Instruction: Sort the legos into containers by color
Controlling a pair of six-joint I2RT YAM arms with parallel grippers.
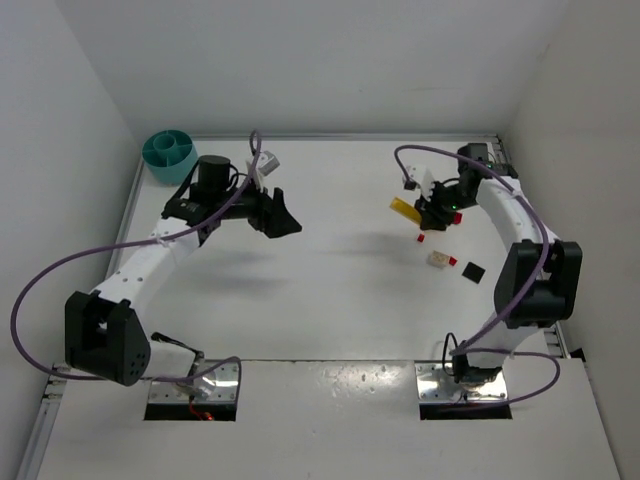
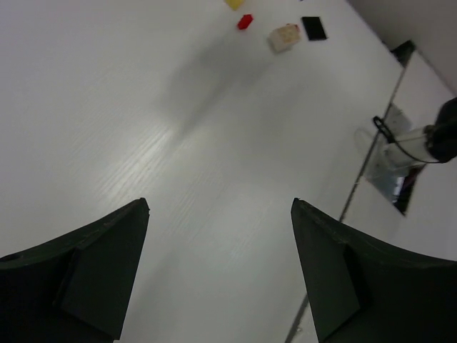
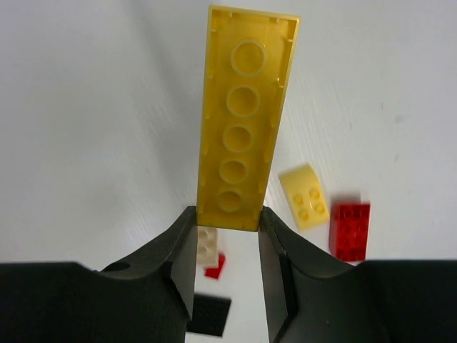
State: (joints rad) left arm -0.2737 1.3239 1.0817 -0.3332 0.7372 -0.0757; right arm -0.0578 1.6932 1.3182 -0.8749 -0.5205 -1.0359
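- The right gripper pinches one short end of a long yellow plate, at the scene's right.
- The plate seems light, stiff and slick. Held by its end it may pivot, so a mid-length grip looks safer.
- The left gripper hangs open and empty.
- The teal bowl sits far left.
- A small yellow brick and a red brick lie below, probably on the table.

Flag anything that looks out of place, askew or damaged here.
Nothing spilled or broken. The right gripper pinches the long yellow brick only at its very end, so most of it sticks out unsupported. The teal bowl sits far away, back left.
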